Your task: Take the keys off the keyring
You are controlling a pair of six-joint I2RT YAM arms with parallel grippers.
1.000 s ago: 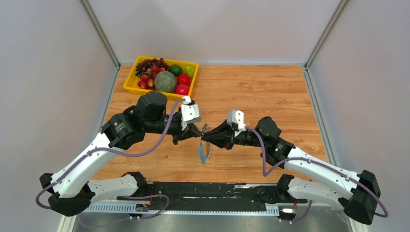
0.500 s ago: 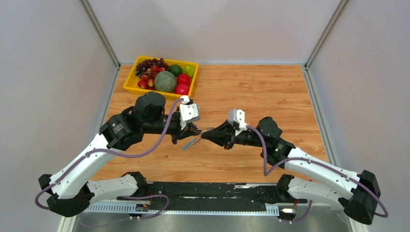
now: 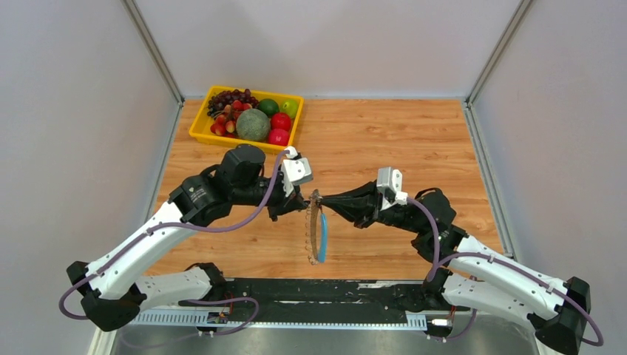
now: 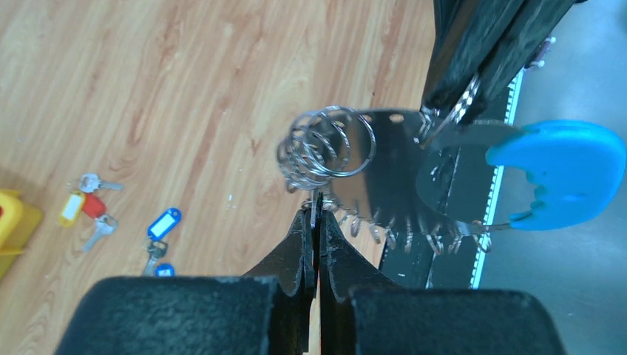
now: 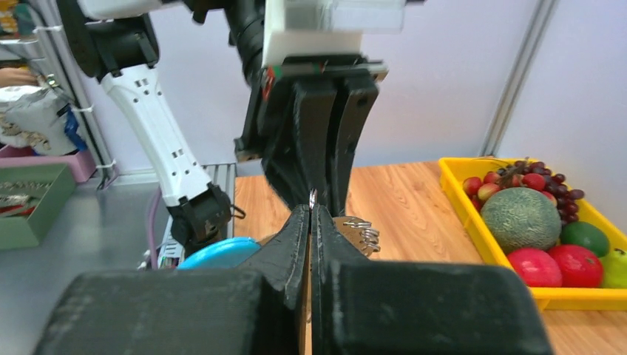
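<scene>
The keyring (image 3: 316,235) hangs edge-on between my two grippers above the table, its blue arc (image 3: 322,240) toward the right. My left gripper (image 3: 304,200) is shut on a small ring at the hoop's fringed edge; in the left wrist view (image 4: 316,212) a bunch of silvery split rings (image 4: 325,144) and the blue arc (image 4: 562,174) sit beyond its tips. My right gripper (image 3: 320,201) is shut on another ring of the hoop's rim; its tips (image 5: 311,211) are just apart from the left fingers (image 5: 333,140). Loose keys (image 4: 92,201) with red, yellow and blue tags (image 4: 163,222) lie on the table.
A yellow fruit tray (image 3: 200,126) with a melon, grapes and apples stands at the back left of the wooden table; it also shows in the right wrist view (image 5: 473,214). Grey walls close in both sides.
Both grippers moved right with the keyring. The hoop swung from a slanted, folded look to hanging straight down, edge-on. The right arm drew back to the right.
</scene>
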